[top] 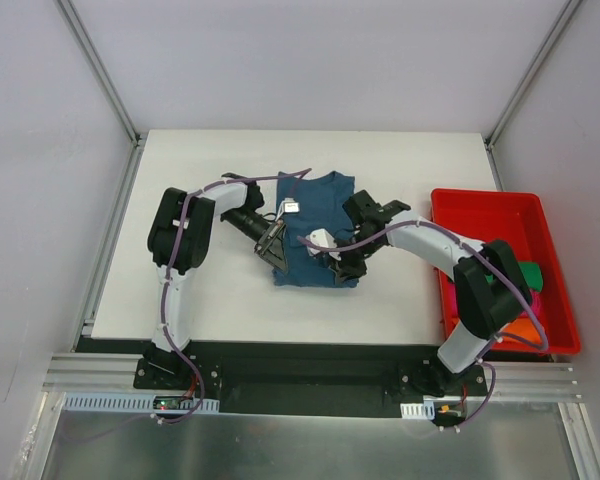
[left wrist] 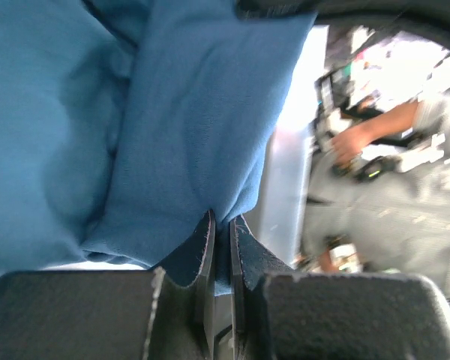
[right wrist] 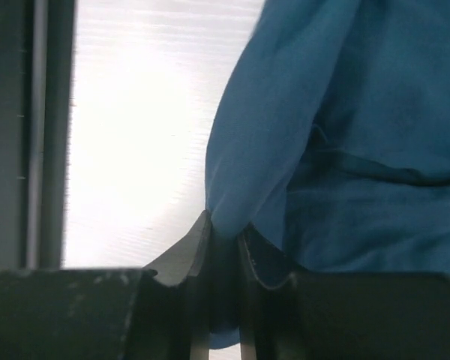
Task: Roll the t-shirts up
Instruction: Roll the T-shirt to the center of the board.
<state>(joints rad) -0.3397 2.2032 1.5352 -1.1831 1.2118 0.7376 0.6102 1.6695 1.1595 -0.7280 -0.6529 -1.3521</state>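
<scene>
Two pairs of jaws are clenched, each pinching a soft fold of the teal-blue t-shirt [top: 320,200] — the left jaws on the side far from the red plastic tray [top: 480,215], the right jaws on the side nearer it. The shirt, matte rumpled knit cloth, roughly rectangular, lies on the smooth white counter [top: 230,160] beside the tray.

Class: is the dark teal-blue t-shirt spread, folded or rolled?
Folded, not rolled: the dark teal-blue cloth t-shirt lies flat, a narrow rectangle, no sleeves showing.
</scene>
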